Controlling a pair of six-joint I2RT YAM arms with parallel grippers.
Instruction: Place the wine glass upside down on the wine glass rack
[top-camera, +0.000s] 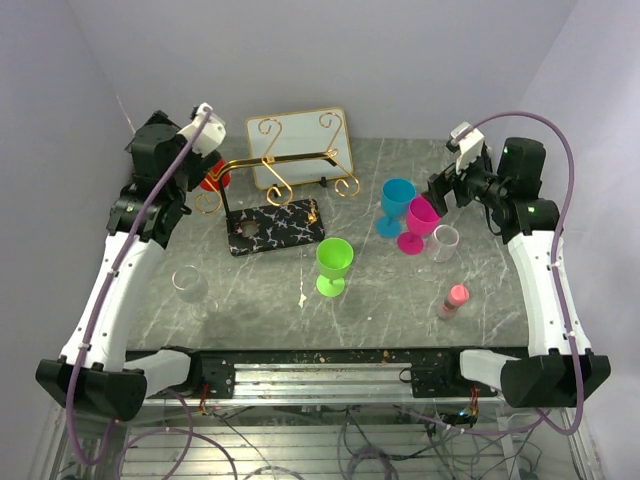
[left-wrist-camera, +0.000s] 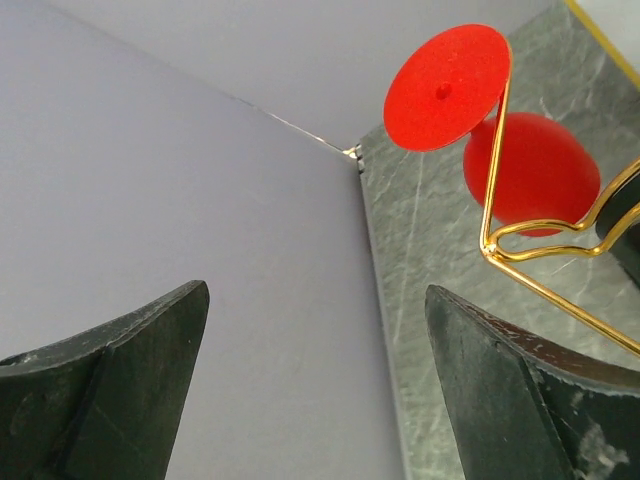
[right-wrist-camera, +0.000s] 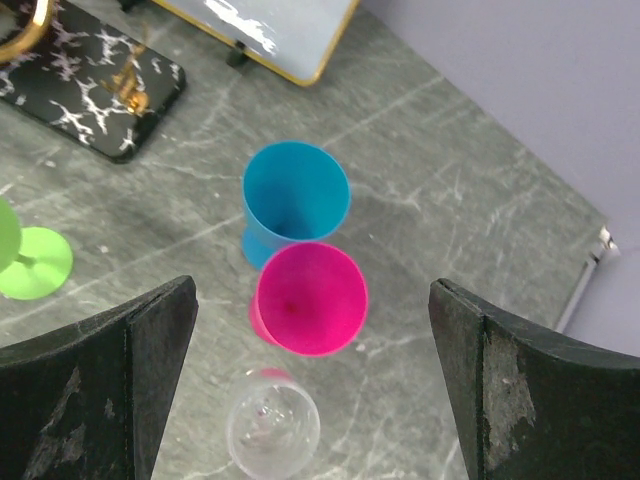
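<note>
Top view: the gold wire rack (top-camera: 285, 160) stands at upper centre of the worktop (top-camera: 240, 300). A red wine glass (top-camera: 213, 181) hangs bowl-down at its left end.

Left wrist view: the left hand (left-wrist-camera: 315, 320) is spread wide and empty. The red glass sits at upper right, its foot resting over the wire. A crooked retreat could snag the wire and shake the glass loose.

Right wrist view: the right hand (right-wrist-camera: 312, 290), wide open and empty, hangs over a pink glass (right-wrist-camera: 310, 297). This stands close against a blue glass (right-wrist-camera: 297, 195) and near a clear glass (right-wrist-camera: 272, 425). A descending finger could tip either neighbour.
</note>
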